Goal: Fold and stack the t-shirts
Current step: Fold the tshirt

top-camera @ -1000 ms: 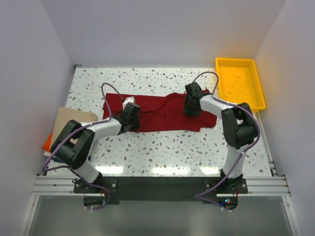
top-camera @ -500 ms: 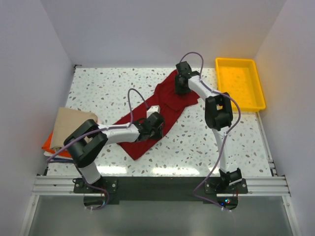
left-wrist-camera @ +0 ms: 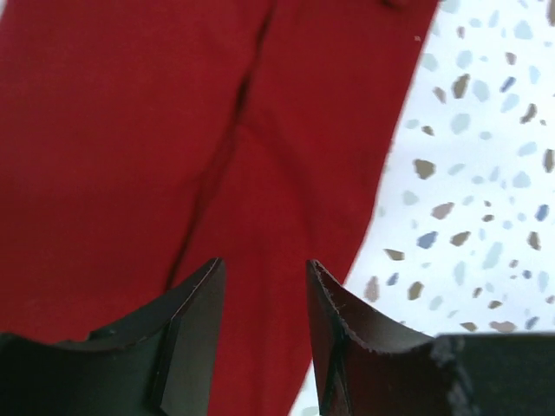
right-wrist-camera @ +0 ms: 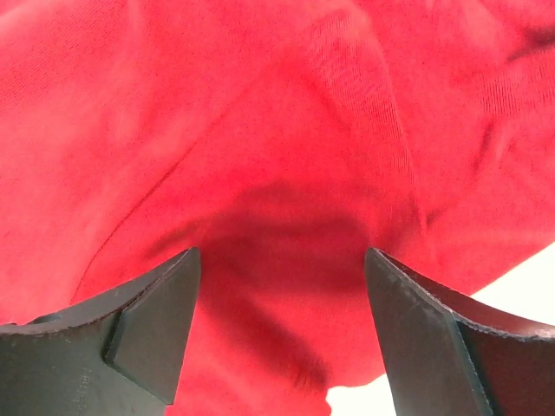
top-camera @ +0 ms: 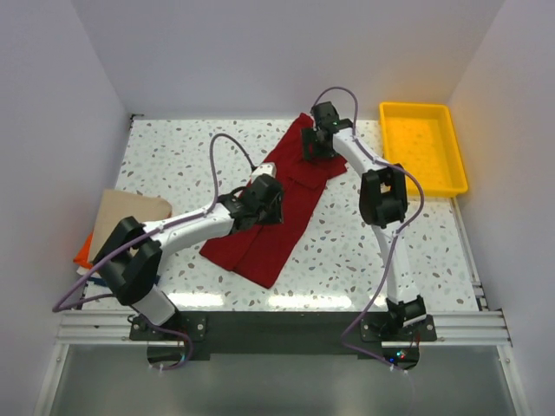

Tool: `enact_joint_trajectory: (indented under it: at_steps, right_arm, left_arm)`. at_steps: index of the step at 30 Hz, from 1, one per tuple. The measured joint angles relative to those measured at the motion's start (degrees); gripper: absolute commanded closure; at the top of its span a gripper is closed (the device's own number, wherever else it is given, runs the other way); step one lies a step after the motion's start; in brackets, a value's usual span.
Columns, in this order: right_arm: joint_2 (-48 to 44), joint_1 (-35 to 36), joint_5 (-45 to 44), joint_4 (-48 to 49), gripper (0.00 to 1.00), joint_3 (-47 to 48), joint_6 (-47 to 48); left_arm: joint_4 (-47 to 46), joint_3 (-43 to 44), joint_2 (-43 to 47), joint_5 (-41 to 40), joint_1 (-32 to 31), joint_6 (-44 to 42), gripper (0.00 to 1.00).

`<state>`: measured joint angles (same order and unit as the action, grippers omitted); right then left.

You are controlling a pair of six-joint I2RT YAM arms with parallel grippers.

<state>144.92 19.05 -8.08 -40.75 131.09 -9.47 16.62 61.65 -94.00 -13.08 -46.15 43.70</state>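
Note:
The dark red t-shirt [top-camera: 290,195] lies stretched diagonally on the speckled table, from front left to the back middle. My left gripper [top-camera: 264,198] hovers over its middle; in the left wrist view its jaws stand open above the red cloth [left-wrist-camera: 217,130], holding nothing. My right gripper [top-camera: 316,147] is over the shirt's far end; in the right wrist view its jaws stand wide open above the red cloth [right-wrist-camera: 277,130]. A folded tan shirt [top-camera: 121,217] lies on an orange one [top-camera: 82,253] at the left edge. The blue shirt's edge shows under the orange one.
A yellow plastic tray [top-camera: 422,146] stands at the back right. White walls close in the table [top-camera: 173,156] on three sides. The arms' base rail [top-camera: 277,328] runs along the near edge.
The red shirt has gone from lying crosswise to lying diagonally, its right end carried to the back. The left gripper moved right then up over the shirt; the right gripper moved far back.

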Motion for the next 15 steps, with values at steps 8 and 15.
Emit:
enact_joint_trajectory:
  at_steps: [8,15]
  right_arm:
    - [-9.07,0.02,3.17,0.46,0.21,-8.31,-4.7]
    - [-12.48,-0.33,3.41,2.21,0.21,-16.74,-8.13]
  left_arm:
    - [4.39,-6.05,1.64,-4.87,-0.9,-4.59,0.62]
    - [6.56,-8.96,-1.36,-6.29,-4.79,-5.79,0.67]
